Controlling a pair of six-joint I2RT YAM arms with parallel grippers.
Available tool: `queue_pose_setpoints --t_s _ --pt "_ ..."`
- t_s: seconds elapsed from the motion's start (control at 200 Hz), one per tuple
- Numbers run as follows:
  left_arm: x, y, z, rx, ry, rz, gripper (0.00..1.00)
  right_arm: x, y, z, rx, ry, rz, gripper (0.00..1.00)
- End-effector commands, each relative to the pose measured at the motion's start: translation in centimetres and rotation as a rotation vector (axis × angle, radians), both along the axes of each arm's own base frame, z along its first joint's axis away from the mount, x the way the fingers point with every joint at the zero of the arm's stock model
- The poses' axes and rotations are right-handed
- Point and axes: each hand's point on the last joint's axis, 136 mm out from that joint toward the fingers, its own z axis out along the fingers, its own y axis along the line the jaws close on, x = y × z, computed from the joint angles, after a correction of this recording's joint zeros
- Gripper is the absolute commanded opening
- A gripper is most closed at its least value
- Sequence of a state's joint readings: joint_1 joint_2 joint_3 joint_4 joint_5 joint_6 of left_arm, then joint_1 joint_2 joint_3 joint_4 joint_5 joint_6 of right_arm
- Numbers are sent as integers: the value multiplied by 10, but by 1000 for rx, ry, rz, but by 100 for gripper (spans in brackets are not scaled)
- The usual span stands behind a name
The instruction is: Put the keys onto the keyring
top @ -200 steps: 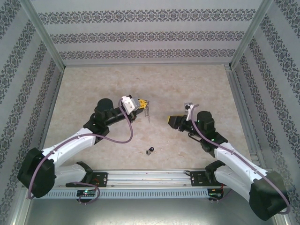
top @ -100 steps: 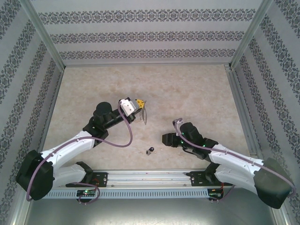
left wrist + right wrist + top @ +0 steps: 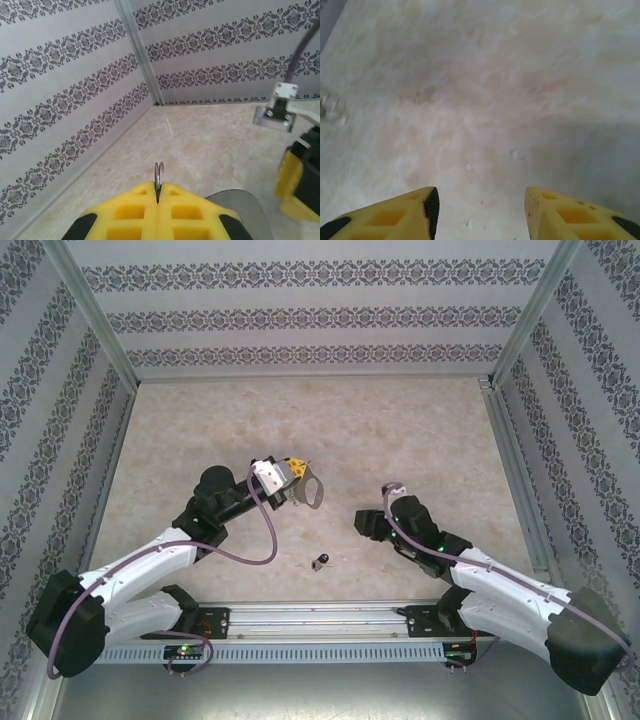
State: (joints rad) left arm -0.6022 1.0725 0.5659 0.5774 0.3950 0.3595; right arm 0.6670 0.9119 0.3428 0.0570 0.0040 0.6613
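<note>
The white-shelled left arm (image 3: 150, 565) with bulky black joints is trailing a looping purple cable (image 3: 276, 532), and the matching right arm (image 3: 500, 585) is too. The left gripper (image 3: 157, 192) and right gripper (image 3: 480, 195) are showing yellow fingers (image 3: 385, 220) with square recesses and black edging

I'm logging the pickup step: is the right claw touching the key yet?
Apart. The top view shows bare tabletop between the right claw and the key.

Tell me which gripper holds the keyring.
The left gripper: it is shut on the keyring. The right gripper stands open and empty above the table.
</note>
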Motion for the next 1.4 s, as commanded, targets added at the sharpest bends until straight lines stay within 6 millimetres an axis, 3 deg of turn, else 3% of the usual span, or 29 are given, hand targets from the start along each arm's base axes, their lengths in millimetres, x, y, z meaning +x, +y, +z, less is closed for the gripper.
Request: queue_pose_setpoints --t_s 0.0,0.36,0.654,0.889,1.089,1.114,1.394 --pt "-10 -3 20 -59 -77 -33 0 16 -14 9 36 -53 -103 49" --pt "-30 -20 13 -89 -78 -182 0 20 -37 4 64 -104 -191 50" --pt "-41 -18 30 -113 -112 -202 0 20 -34 1 62 -80 -155 50" --pt "-40 -19 32 -123 -103 -197 0 11 -20 -5 52 -5 -66 49" --pt "-28 -13 28 -123 -92 -124 0 -20 4 -32 -19 154 84 48" --pt "-27 -12 28 -125 -92 -115 0 -19 12 -23 -17 145 105 48" --pt "-10 0 14 -111 -56 8 0 -56 49 -38 -99 190 248 40"
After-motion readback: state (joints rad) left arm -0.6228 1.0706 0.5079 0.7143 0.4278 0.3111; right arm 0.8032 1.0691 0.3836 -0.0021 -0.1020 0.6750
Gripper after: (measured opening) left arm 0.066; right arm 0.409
